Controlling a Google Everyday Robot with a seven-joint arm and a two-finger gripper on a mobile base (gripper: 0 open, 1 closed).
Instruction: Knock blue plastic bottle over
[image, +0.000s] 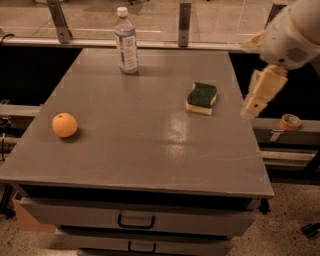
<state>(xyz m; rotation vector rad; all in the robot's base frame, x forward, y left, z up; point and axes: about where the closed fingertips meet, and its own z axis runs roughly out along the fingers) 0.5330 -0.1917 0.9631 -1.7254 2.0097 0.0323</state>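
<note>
I'm only at the approach. The clear bluish plastic bottle with a white cap (126, 42) stands upright at far left. My cream gripper (257, 97) hangs beyond the grey table's (140, 135) right edge, and it is open. Next I should reach far-left and shove the bottle high.

I can read no word, number or sign anywhere here. The only printed thing is the label wrapped round the blue plastic bottle (126, 42), which stands upright near the far edge of the desk (140, 150). Its white-and-blue print is too small for me to make out a single letter or a brand. My jaws hang out past the right edge of the desk, about level with the sponge (202, 98), and I can read no marking on them.
</note>
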